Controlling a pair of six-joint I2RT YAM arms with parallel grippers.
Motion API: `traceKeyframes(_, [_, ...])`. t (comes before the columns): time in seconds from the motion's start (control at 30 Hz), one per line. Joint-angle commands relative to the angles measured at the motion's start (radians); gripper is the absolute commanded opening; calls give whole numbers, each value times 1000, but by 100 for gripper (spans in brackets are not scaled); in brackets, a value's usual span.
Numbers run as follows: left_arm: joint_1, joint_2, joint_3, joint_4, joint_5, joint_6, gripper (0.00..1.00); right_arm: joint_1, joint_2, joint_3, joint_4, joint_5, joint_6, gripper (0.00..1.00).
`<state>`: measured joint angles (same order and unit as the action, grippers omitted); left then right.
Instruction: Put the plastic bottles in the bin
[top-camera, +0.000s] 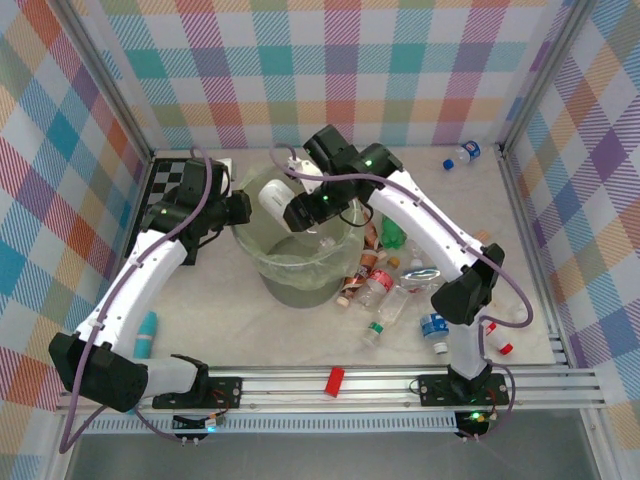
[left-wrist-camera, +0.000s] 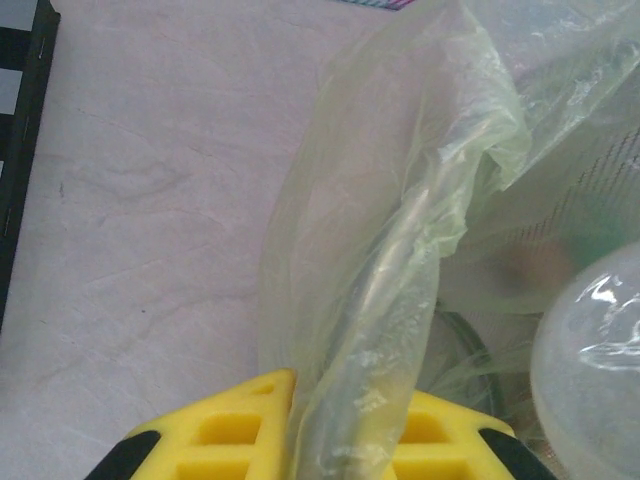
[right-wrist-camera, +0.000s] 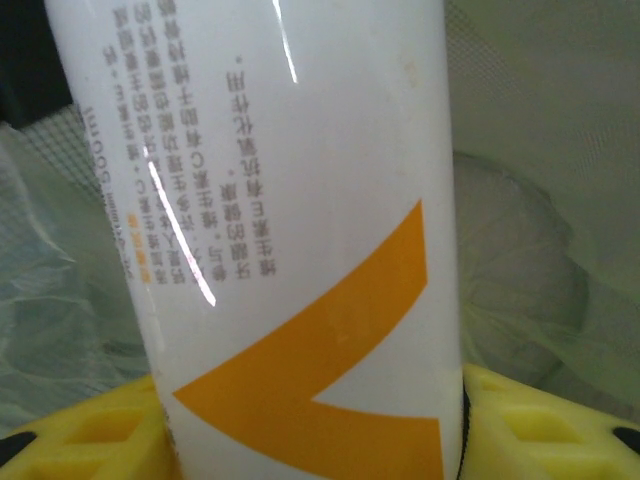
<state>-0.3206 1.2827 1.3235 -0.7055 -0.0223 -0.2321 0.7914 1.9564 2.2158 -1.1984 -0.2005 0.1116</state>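
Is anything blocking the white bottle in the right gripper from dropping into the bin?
Nothing visible does. The right gripper holds the white bottle over the open mouth of the bin. The left gripper pinches the liner at the left rim, beside the drop path, not under it.

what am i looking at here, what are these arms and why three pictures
Two robot arms are bolted to a table's edge. The wide picture comes from a camera overhead; the others from cameras on each wrist. The left jaws pinch the rim of a large round pale-green translucent bin with a thin plastic liner. The right jaws hold a white plastic bottle with an orange mark over it. On the table: a pile of small plastic bottles, a black-and-white chessboard and a small red block.
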Motion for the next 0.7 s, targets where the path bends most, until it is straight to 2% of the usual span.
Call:
traceKeyframes(0.0, [-9, 14, 12, -23, -41, 10, 16, 10, 9, -41, 3, 31, 4, 42])
traceKeyframes(0.33, [-9, 19, 1, 1, -38, -2, 12, 24, 119, -133, 88, 63, 51, 43])
traceKeyframes(0.67, [-9, 23, 3, -1, -42, -2, 12, 28, 114, -206, 164, 57, 80, 66])
